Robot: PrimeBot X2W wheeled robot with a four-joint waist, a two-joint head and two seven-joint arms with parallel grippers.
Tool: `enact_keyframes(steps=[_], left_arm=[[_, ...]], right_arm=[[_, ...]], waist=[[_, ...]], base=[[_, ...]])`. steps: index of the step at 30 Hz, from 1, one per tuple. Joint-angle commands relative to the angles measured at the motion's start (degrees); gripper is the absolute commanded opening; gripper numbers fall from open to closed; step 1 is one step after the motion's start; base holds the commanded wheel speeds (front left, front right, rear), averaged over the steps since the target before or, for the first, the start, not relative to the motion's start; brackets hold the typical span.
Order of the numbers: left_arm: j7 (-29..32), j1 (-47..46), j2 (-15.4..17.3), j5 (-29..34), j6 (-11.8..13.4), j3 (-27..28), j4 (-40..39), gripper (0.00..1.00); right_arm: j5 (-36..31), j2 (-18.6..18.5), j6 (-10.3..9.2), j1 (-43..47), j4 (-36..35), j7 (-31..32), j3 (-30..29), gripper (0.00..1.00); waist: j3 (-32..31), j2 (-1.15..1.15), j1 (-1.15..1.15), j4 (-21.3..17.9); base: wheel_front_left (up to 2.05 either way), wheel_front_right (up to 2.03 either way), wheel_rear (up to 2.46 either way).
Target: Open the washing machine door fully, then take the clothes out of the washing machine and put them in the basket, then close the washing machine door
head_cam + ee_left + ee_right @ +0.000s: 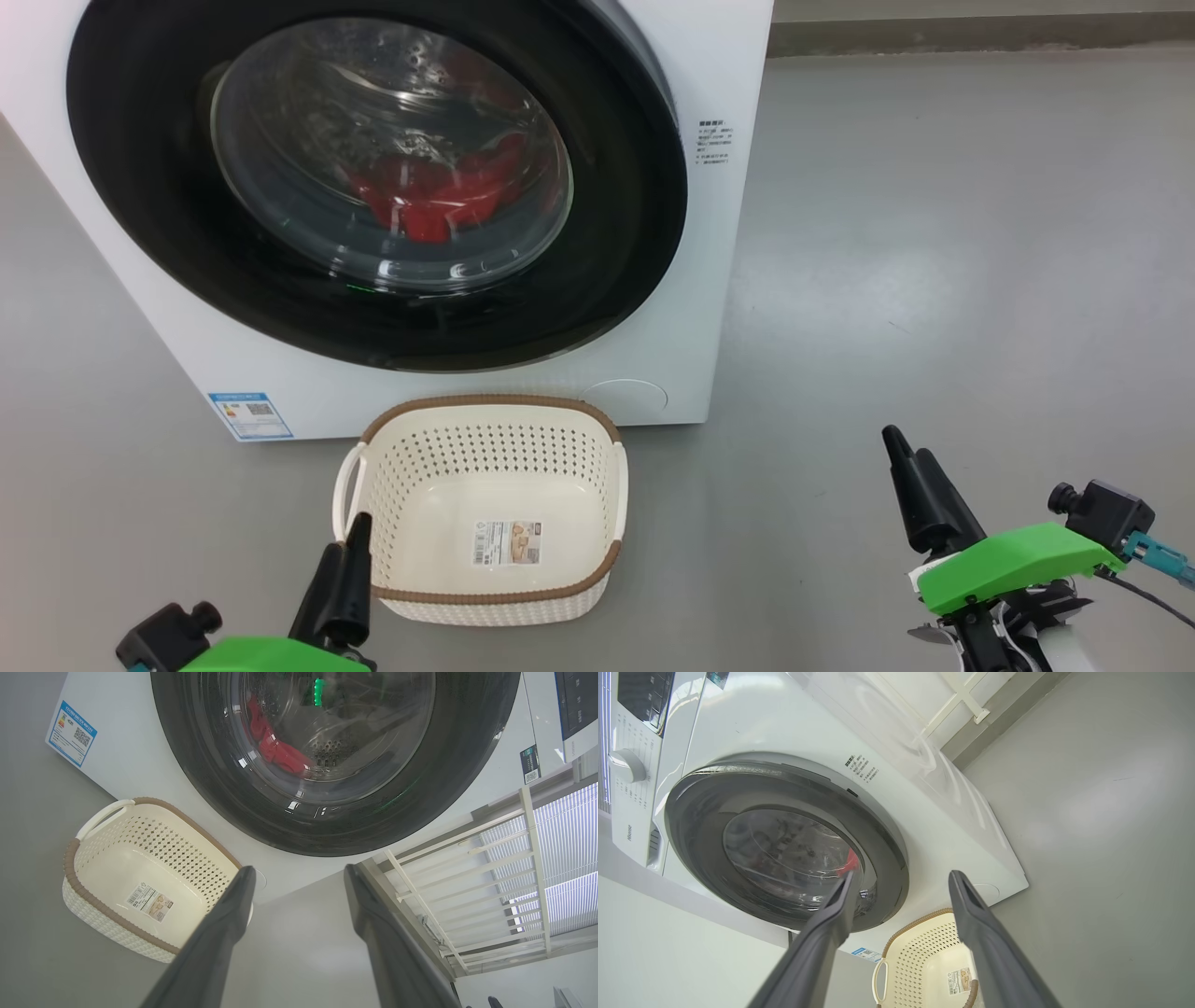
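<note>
The washing machine (728, 56) is a white front-loader. Its door (140, 187), a glossy black rim around bulging glass, covers the drum opening. The clothes (434, 201) show as red fabric behind the glass, low in the drum, and also in the left wrist view (275, 751) and right wrist view (852, 861). The basket (485, 403), cream with a brown rim, stands empty on the floor just before the machine. My left gripper (345, 541) hovers at the basket's near left corner, open and holding nothing (299, 870). My right gripper (907, 443) is open over bare floor, right of the basket (902, 875).
Grey floor (934, 233) stretches to the right of the machine up to a wall base. A blue energy label (250, 415) sits at the machine's lower left. White railing bars (467, 882) stand beside the machine. The control panel (635, 700) tops the machine's front.
</note>
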Motion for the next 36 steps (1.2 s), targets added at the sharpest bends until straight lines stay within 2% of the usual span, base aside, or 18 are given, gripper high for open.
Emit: enact_keyframes(steps=[1,36], left_arm=[[-0.67,-3.3,0.8,1.72,0.4,0.65,-1.73,1.0],[-6.46,-7.22,1.41,24.37,2.41,-0.6,-3.29,1.0]], right_arm=[[-1.97,-0.5,0.02,-3.73,-1.91,-0.69,1.22,1.0],[-23.69,-1.07,0.03,-8.94,-2.86,-6.42,5.57,1.0]], waist=[[0.04,0.0,0.0,-0.02],[0.11,0.0,0.0,0.18]], base=[[0.0,0.0,0.0],[0.0,0.0,0.0]])
